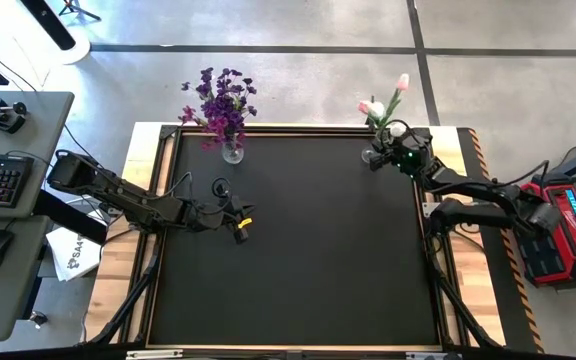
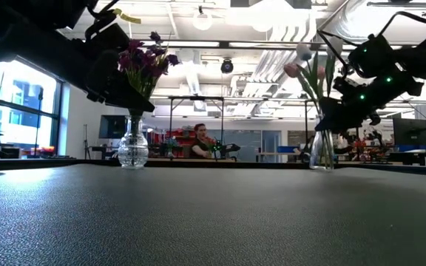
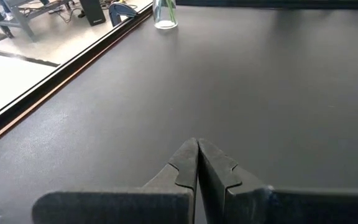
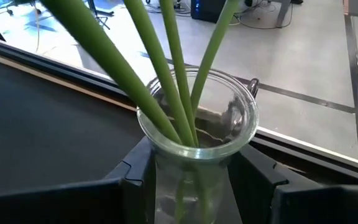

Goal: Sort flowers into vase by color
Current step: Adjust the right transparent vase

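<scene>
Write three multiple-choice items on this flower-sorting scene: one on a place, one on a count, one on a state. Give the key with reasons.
1. Where does the vase with the purple flowers stand?
A. At the mat's far edge, on the left arm's side
B. In the middle of the mat
C. At the mat's near edge, by the right arm

2. How many green stems show in the glass vase in the right wrist view?
A. One
B. Four
C. Seven

3. How is the left gripper?
A. Shut on a flower
B. Wide open over a vase
C. Shut, holding nothing, above bare mat

Key: 1 A, the high view shows it at the far edge on the left. 2 B, four stems cross the rim. 3 C, the left wrist view shows its fingers pressed together over the black mat. The right gripper stands open around the glass vase.
</scene>
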`<action>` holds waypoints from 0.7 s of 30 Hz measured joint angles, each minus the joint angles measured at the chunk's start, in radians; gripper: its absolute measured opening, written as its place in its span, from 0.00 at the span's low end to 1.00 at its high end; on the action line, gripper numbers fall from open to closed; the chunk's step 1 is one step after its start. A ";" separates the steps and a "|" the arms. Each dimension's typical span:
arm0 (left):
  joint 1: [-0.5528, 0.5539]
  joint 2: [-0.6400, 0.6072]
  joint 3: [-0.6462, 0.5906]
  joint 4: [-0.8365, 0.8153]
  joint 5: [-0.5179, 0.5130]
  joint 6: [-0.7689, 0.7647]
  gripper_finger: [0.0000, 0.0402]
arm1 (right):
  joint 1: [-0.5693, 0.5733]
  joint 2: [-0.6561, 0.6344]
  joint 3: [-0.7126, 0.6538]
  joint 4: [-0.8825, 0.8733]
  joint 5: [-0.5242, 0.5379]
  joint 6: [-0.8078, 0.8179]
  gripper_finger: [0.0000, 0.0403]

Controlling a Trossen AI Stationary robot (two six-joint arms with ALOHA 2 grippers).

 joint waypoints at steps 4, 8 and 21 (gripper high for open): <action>0.000 0.000 0.000 0.000 0.000 0.000 0.00 | -0.002 0.000 0.001 -0.010 0.000 0.000 0.32; 0.000 0.000 0.000 0.000 0.000 0.000 0.00 | -0.006 0.013 0.001 0.001 -0.005 0.003 0.32; 0.000 0.000 0.000 0.001 0.000 0.000 0.00 | -0.023 0.132 0.008 0.101 -0.023 0.007 0.36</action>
